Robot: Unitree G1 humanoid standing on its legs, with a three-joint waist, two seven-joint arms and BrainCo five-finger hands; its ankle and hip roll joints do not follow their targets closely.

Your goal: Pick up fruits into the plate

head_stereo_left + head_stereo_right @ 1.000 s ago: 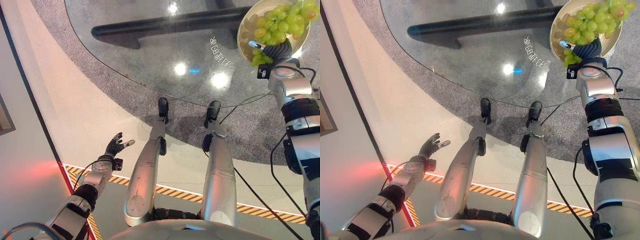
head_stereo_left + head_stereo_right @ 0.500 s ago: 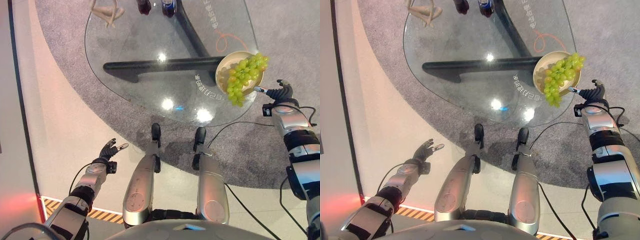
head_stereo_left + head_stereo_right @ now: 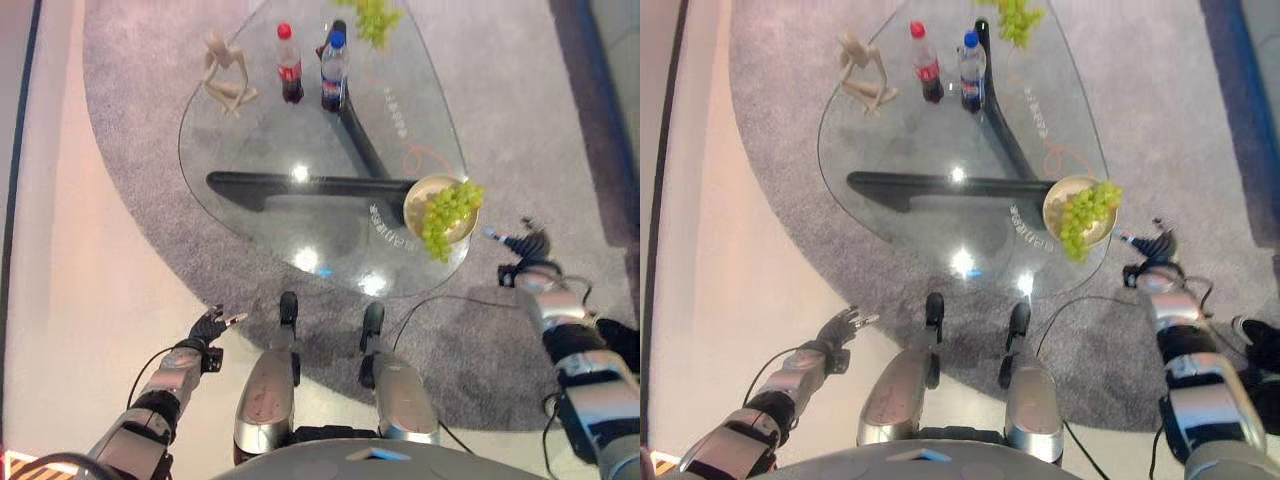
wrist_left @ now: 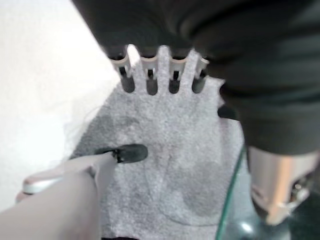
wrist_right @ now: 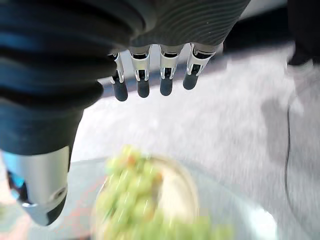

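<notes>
Two bunches of green grapes are in view on the glass bench (image 3: 300, 140). One bunch of grapes (image 3: 447, 212) lies in the tan plate (image 3: 418, 205) at the bench's right near edge, its long axis running from the far right of the plate to the near left, where the lower grapes spill over the rim. A second bunch of grapes (image 3: 1014, 18) sits at the far end of the bench, just right of the two bottles (image 3: 945, 68), and is partly cut off by the picture's top edge, so its full extent is hard to judge.

The right hand (image 3: 1148, 244) hovers over the carpet, just right of the plate and a little nearer, apart from it, with the fingers (image 5: 152, 82) straight and loosely spread and nothing held. From it the plate lies to the left and slightly far; the far bunch lies well apart, across the whole bench. The left hand (image 3: 210, 326) hangs low at the left, off the bench over the carpet's edge, fingers relaxed and empty, no closer to that bunch. My judgement is that the far bunch is the fruit left to collect, and neither hand seems within reach of it. A pale wooden figurine (image 3: 226, 72) stands left of the bottles.
</notes>
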